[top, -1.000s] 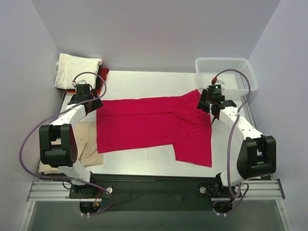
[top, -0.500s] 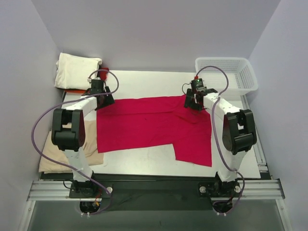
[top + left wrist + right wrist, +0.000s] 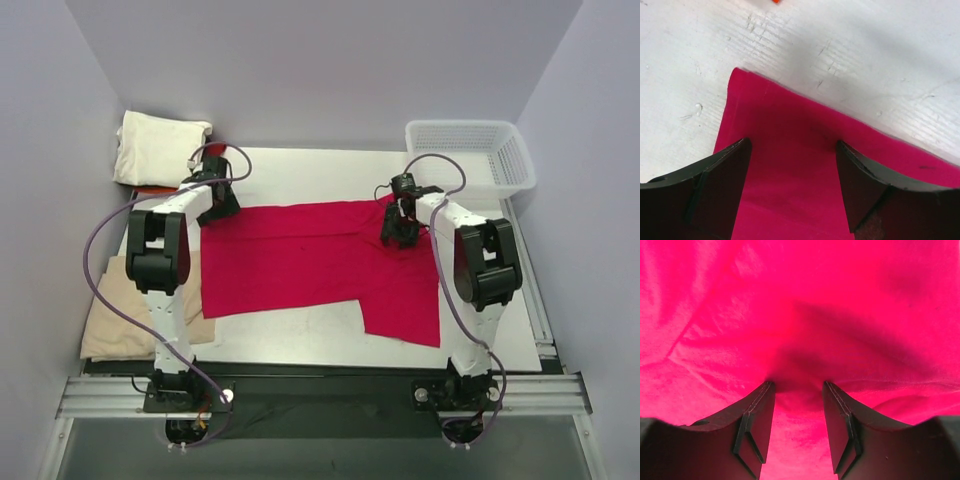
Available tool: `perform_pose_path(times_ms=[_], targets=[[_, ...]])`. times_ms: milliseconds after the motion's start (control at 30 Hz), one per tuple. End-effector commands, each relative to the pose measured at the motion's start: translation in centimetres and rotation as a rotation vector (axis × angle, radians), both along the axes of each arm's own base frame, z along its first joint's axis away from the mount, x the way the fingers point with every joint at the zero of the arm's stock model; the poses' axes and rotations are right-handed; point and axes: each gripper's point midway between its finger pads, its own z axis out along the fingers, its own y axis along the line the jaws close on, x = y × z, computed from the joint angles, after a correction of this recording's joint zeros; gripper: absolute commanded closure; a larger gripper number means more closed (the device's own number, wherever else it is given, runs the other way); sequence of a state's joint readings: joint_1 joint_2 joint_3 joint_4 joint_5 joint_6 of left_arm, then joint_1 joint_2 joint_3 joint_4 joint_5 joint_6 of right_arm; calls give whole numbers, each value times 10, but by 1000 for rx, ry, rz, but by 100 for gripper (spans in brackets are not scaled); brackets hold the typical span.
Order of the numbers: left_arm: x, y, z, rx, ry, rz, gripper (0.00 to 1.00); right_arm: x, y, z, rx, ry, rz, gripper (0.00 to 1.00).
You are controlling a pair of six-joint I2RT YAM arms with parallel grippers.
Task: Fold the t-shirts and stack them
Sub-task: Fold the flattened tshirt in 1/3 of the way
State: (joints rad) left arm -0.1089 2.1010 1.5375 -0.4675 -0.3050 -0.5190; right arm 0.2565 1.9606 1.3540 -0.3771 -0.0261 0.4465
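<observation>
A bright crimson-red t-shirt (image 3: pixel 310 260) lies spread flat across the table, with one part hanging toward the front right. My left gripper (image 3: pixel 214 210) is open over the shirt's far left corner; in the left wrist view (image 3: pixel 792 150) the corner of the cloth (image 3: pixel 785 125) lies beyond the left fingertip. My right gripper (image 3: pixel 398 234) is open, tips down on the shirt's far right part. In the right wrist view (image 3: pixel 798 385) the fingertips press into creased crimson cloth (image 3: pixel 800 315). A folded cream-white shirt (image 3: pixel 158 147) lies at the back left. A tan-beige shirt (image 3: pixel 115 315) lies at the front left.
A white plastic lattice basket (image 3: pixel 470 150) stands at the back right corner. A strip of orange-red cloth (image 3: pixel 150 188) shows under the cream-white shirt. Both arms' cables loop above the table. Bare white table (image 3: pixel 300 170) shows beyond the shirt.
Both arms have swung in. The left gripper has gone to the crimson shirt's far left corner. The right gripper has moved left from the shirt's edge and down onto the cloth.
</observation>
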Motion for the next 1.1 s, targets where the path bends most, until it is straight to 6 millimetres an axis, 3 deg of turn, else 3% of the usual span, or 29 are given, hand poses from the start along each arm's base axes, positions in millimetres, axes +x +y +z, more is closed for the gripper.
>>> perform_pose_path(times_ms=[0,67,133,167,200,233,300,333,367,567,733,900,1067], targets=[[6,8,5,39,40,61,21,-10,1,4,5,67,-22,57],[4,11,-4,57,90,73,21,-11,0,3,0,84,-35,57],[17,9,4,60,75,76,20,-11,0,1,-4,104,-41,57],[14,10,-7,65,115,78,20,-8,1,3,-2,101,-49,57],[26,7,3,61,87,77,20,-6,2,4,1,102,-50,57],[24,8,-7,69,121,78,20,-7,3,1,0,120,-53,58],[31,5,-7,71,122,74,20,-2,6,4,11,117,-65,59],[38,3,1,69,106,73,20,-4,7,3,13,127,-67,59],[41,4,-6,74,120,72,20,-4,7,4,15,127,-74,59],[55,4,-3,80,117,88,20,-19,4,7,3,151,-101,59],[46,11,5,86,108,117,19,-40,0,2,1,194,-126,61],[24,19,-1,87,131,135,19,-50,-3,0,-10,204,-127,62],[36,0,19,-12,12,23,20,-42,-8,13,-54,139,-109,63]])
